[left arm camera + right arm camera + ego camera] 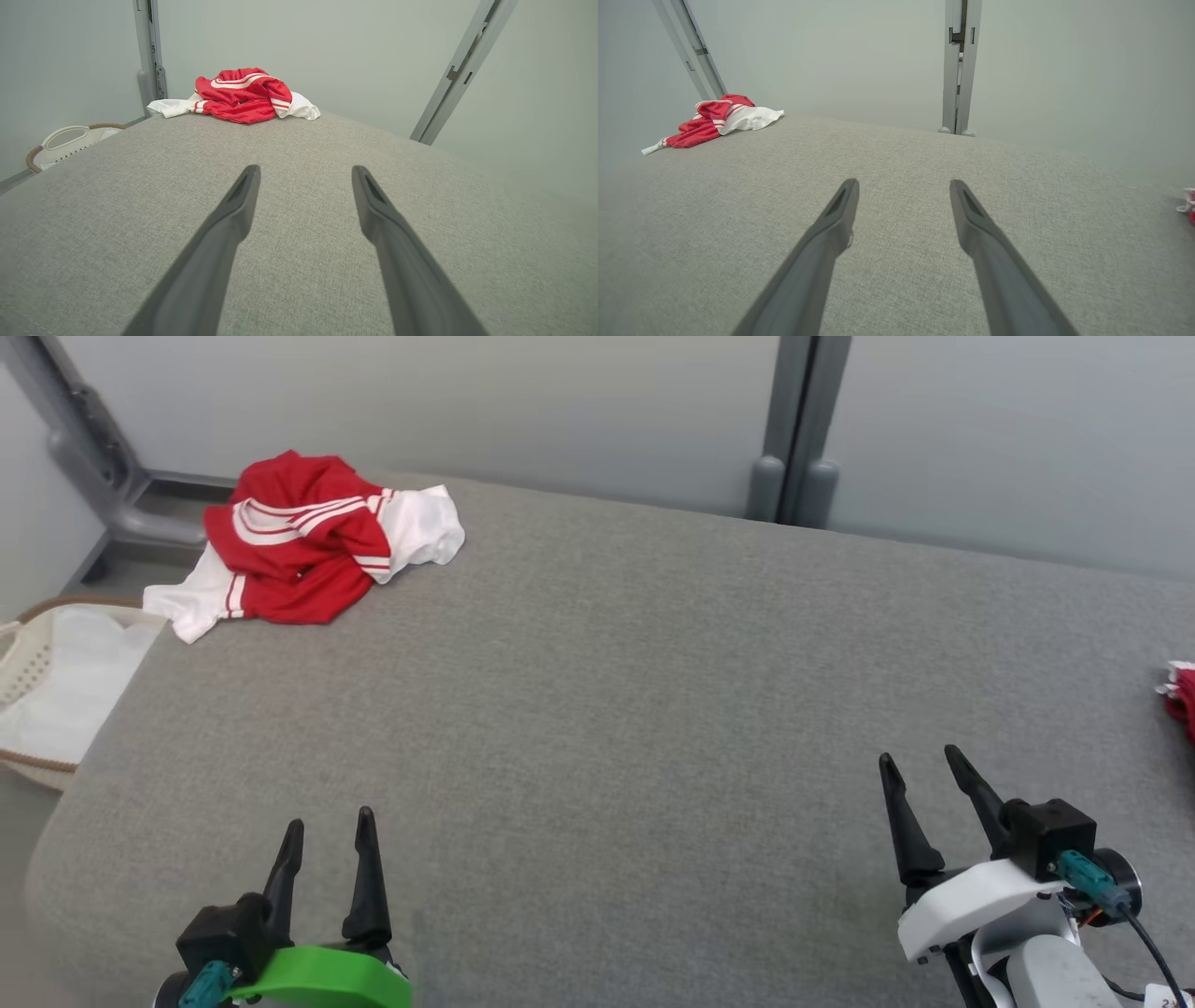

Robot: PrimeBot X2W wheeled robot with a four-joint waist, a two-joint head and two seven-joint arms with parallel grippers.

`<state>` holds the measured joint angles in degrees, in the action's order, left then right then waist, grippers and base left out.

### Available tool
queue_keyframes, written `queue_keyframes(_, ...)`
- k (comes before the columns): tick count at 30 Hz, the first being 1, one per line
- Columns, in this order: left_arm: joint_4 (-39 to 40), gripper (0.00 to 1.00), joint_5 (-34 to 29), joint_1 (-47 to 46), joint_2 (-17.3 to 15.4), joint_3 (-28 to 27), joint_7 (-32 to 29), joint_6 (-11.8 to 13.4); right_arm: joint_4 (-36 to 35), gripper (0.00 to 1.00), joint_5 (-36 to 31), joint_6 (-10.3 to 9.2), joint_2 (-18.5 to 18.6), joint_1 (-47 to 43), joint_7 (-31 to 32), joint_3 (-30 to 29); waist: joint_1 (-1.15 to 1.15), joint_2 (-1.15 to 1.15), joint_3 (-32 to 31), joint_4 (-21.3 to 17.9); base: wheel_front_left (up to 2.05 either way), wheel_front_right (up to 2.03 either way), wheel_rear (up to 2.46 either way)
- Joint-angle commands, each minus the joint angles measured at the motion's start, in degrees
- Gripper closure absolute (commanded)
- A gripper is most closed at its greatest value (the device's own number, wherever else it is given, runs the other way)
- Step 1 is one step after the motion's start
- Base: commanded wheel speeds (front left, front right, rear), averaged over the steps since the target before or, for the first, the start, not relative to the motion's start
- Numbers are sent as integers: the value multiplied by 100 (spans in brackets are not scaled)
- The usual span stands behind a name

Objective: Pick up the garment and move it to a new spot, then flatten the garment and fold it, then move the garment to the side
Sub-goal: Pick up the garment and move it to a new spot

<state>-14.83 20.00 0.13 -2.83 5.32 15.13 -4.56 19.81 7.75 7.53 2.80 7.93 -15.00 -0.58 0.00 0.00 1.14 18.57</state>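
A crumpled red and white garment (303, 542) with white stripes lies at the far left corner of the grey padded table (653, 691). It also appears far ahead in the left wrist view, garment (243, 95), and at the far left in the right wrist view, garment (714, 120). My left gripper (330, 823) hovers open near the table's front left edge, well short of the garment. My right gripper (920, 758) stands open at the front right, nothing between its fingers. Both pairs of fingers (233, 214) (833, 224) are spread over bare fabric.
A white basket (47, 686) with a brown rim sits on the floor beyond the table's left edge. Another red and white cloth (1181, 695) peeks in at the table's right edge. Grey posts (794, 429) stand against the pale wall behind.
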Motion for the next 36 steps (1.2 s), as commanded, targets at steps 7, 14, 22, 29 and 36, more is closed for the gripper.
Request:
queue_keyframes(7,48,0,-87,22,-12,-29,1,-28,29,0,28,-8,21,47,-27,89,0,0,18,673,0,0,0)
queue_keyframes(14,191,0,-84,2,-13,-163,1,49,-82,0,-32,-8,22,127,-27,175,0,0,151,606,0,0,0)
queue_keyframes(22,504,0,-231,-791,-190,-814,1,-42,-326,0,-273,-8,25,355,-27,252,0,0,666,220,0,0,0)
queue_keyframes(29,149,0,-262,-2475,-770,-1292,-2,-134,-468,0,-604,-8,24,790,-27,391,0,0,1353,-362,0,0,0)
queue_keyframes(36,-1032,0,-63,-4195,-1446,-1500,-343,-165,-568,0,-908,-8,23,1231,-27,465,0,0,2110,-951,0,0,0)
